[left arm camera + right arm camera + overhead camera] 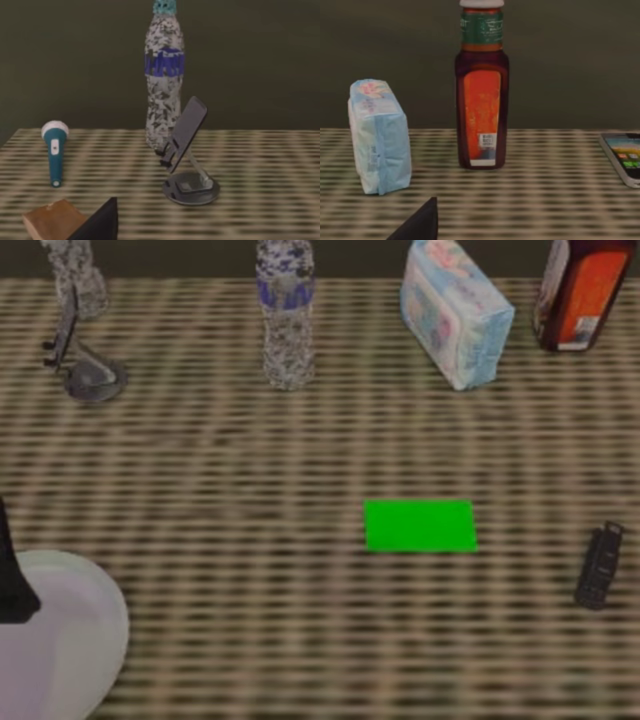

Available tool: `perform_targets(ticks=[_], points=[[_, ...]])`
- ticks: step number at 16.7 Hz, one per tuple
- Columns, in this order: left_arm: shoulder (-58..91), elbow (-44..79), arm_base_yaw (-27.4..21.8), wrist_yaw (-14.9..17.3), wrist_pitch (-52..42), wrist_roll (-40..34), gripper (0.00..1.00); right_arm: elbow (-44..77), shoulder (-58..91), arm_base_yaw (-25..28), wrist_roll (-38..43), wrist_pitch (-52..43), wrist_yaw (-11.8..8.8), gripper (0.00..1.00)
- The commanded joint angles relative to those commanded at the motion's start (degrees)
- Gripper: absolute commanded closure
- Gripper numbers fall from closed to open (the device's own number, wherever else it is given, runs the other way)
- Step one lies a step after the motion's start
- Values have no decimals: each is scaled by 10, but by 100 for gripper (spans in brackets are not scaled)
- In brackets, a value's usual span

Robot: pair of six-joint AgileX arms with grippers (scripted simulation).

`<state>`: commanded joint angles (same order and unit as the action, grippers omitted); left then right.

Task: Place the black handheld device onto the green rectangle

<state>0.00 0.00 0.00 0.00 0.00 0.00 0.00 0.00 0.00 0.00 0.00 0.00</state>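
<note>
Top view of the woven-patterned worktop [300,640]. My left arm [15,585] sits parked at the worktop's left edge; my right arm is outside the top view. Only one fingertip of each gripper is visible, so I cannot tell how far open they are, and neither holds anything that shows.

The green rectangle [420,526] is a flat, plain, bright green patch lying right of centre, far to the right of my left arm. The black handheld device [600,565] is a slim black oblong with ridged rows, shorter than the patch; it lies flat near the worktop's right edge, apart from the green rectangle and to its right.

Containers along the far edge: a dark bottle with an orange label [582,292] and green neck band, capped; a speckled bottle with a blue band [286,315], upright; a pale blue wrapped pack [455,310]. Contents cannot be told.

A grey stand with round base [88,368] sits far left.
</note>
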Motion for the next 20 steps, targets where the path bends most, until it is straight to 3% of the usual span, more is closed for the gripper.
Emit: perform_targets(ticks=[4,8,20], points=[[0,0,0,0,0,0,0,18,18,3,9,-15,0,0],[0,0,0,0,0,0,0,117,127,16,59,-97,-1,0],[0,0,0,0,0,0,0,577,774,83,282,-504,3,0]])
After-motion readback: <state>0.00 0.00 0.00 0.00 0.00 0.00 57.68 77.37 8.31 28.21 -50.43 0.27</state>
